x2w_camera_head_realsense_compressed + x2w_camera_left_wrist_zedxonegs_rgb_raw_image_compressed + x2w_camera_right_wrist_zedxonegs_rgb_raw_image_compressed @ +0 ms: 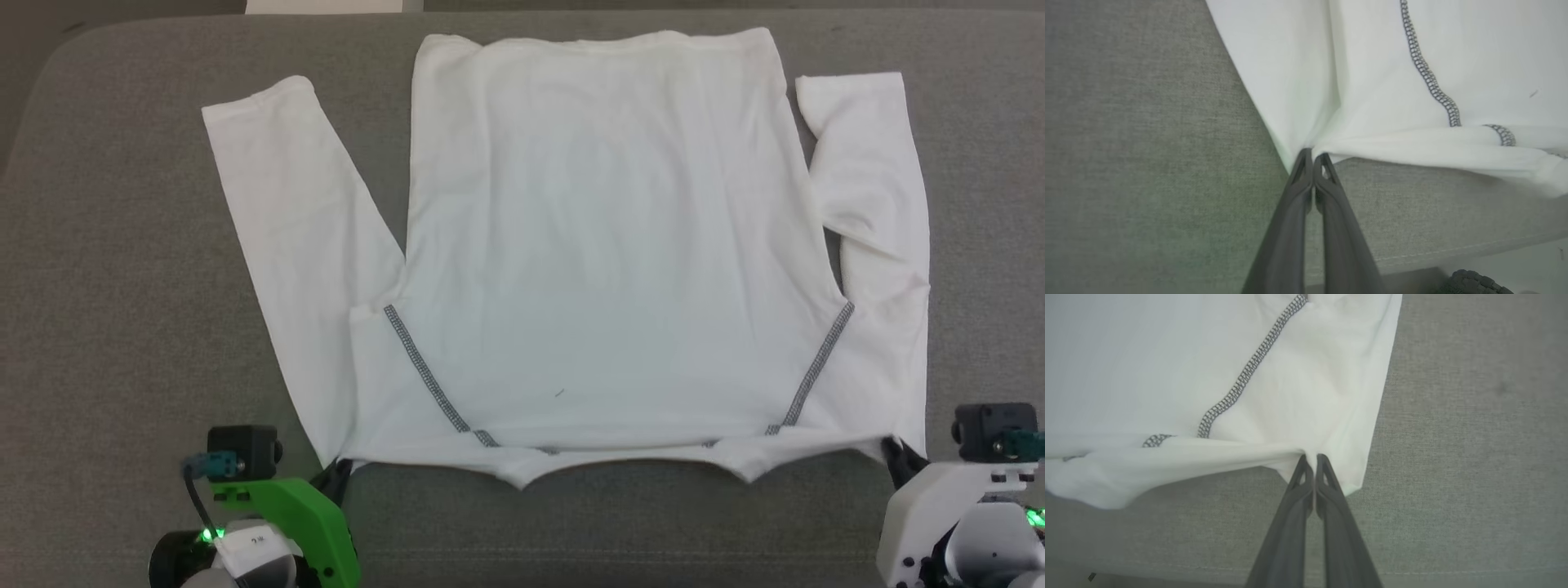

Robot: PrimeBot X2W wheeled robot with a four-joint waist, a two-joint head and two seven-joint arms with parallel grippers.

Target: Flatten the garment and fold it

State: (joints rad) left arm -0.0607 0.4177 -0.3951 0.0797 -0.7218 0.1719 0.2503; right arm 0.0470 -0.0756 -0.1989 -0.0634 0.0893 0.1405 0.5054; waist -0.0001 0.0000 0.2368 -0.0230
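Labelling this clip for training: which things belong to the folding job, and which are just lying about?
Job: white thin-fabric shirt with dark grey zigzag stitching; left gripper and right gripper, both shut on its near edge.
Lying about: pale flat object at the far edge; grey fabric surface.

Head view: the left gripper (341,471) at 7 o'clock and the right gripper (892,449) at 4 o'clock have their tips hidden by the shirt's (604,245) near corners, and both run off the bottom edge. A pale slab (323,6) at 12 o'clock is cut by the top edge. A dark speck (559,393) on the shirt is too small to tell. Left wrist view: a dark ribbed thing (1478,283) at 5 o'clock is clipped.
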